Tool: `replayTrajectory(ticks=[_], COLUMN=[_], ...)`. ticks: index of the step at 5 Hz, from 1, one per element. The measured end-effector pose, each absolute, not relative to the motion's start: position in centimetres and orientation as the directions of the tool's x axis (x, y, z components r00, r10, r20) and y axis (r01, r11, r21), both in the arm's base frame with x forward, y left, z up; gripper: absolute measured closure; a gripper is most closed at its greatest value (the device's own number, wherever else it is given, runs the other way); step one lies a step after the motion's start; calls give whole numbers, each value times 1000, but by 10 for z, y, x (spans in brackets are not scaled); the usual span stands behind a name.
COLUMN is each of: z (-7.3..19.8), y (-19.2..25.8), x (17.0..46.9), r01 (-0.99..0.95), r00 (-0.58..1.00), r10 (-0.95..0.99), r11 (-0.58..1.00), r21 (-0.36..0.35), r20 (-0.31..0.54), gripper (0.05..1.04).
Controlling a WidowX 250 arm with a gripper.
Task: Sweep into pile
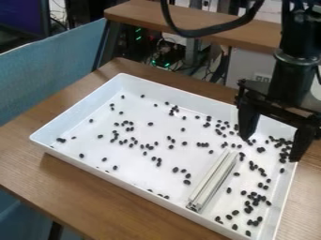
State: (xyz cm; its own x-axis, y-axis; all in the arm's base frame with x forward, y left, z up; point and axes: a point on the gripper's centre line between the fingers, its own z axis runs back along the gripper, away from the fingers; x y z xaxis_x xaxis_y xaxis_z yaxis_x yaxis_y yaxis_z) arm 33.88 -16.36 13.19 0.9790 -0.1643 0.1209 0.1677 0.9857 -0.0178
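The end effector [271, 150] hangs over the far right part of the white tray [81, 108], its two black fingers spread well apart and pointing down, released, with nothing between them. The arm comes in from above the tray's far right corner.

Small black beans [175, 170] lie scattered inside the tray, from its left end to its right end. They are thickest in the tray's right part: one crowd sits against the right wall toward the far corner, beside the end effector's right-hand finger as seen here, and another loose group lies toward the near right corner. Through the tray's middle and left they are sparser, mostly singles and little clumps.

A pale, grooved bar [213, 180] lies flat in the tray, right of its middle, slanting from near the front wall toward the back, with beans on both sides.

The tray rests on a brown wooden worktop [37, 164]. Beyond the tray's far side stands a wooden shelf [188, 21], with a thick black cable [194, 33] looping in front of it. A blue panel [44, 51] is left of the tray.
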Motion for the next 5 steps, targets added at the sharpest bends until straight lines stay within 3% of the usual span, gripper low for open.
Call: replayTrajectory(ticks=[1,3,5], z=[117,88,51], y=[-162,-121,-92], x=[336,328,331], r01=[163,71,54], r00=[984,997,998], r10=[-163,-74,-57], r11=[987,991,993], r21=[-2,112,102], r20=[78,19,21], gripper=[83,83,83])
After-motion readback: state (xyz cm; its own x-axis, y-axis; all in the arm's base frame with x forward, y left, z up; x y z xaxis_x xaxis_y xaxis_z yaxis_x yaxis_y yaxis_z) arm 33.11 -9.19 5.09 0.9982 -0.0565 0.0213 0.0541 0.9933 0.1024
